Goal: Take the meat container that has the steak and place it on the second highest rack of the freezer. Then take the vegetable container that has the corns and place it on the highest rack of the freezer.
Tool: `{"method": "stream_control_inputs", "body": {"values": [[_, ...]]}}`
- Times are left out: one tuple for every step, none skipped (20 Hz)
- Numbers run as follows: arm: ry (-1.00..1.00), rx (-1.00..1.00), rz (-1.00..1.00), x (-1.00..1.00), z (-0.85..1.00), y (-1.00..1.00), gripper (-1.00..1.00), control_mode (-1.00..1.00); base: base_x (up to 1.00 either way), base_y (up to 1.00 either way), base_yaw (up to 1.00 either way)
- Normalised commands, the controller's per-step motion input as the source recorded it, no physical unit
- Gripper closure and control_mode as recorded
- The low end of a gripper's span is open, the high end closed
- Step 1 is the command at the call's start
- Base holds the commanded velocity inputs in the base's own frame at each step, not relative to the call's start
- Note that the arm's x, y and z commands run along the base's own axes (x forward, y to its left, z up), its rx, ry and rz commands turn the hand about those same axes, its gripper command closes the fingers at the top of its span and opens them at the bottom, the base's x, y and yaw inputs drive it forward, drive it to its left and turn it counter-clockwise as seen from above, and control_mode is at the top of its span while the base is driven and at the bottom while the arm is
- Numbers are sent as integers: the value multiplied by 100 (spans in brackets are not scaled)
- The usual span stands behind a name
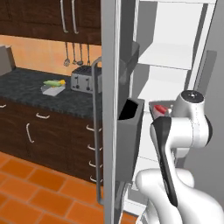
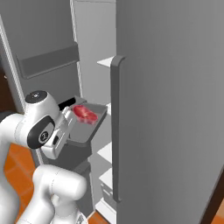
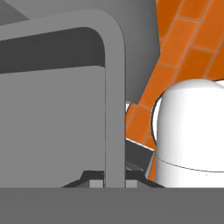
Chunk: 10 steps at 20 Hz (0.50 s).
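Note:
The meat container [image 2: 92, 127], a shallow grey tray, hangs tilted just in front of the open freezer [image 2: 175, 109]. The red steak [image 2: 84, 113] lies in it. My gripper [image 2: 70, 117] is shut on the tray's near rim. In the hand view the rim [image 3: 114, 109] runs down between the fingertips of the gripper [image 3: 114, 181]. From the left, the steak [image 1: 160, 108] peeks out beside my white wrist. A white shelf [image 1: 164, 57] sits above the tray's level. The vegetable container [image 1: 53, 89] with the corns [image 1: 54, 82] rests on the dark counter at left.
The freezer's left door [image 1: 111, 109] stands open, with a grey door bin [image 1: 131, 120] close to the tray. The shut right door's long handle [image 2: 114, 131] is to the tray's right. A toaster [image 1: 83, 79] stands on the counter [image 1: 26, 87]. The floor is orange tile [image 1: 35, 188].

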Motion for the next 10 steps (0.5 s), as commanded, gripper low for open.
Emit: {"method": "stream_control_inputs", "body": {"values": [[0,0,0,0,0,0,100,100,56,0,0],[0,0,0,0,0,0,100,100,64,0,0],[0,0,0,0,0,0,100,100,61,0,0],[0,0,0,0,0,0,100,100,64,0,0],[0,0,0,0,0,0,100,100,66,0,-1],[0,0,0,0,0,0,100,100,64,0,-3],[0,0,0,0,0,0,100,100,59,0,-5],[0,0,0,0,0,0,100,100,49,3,-9],[0,0,0,0,0,0,100,100,45,14,-11],[0,0,0,0,0,0,100,100,43,14,-11]]}}
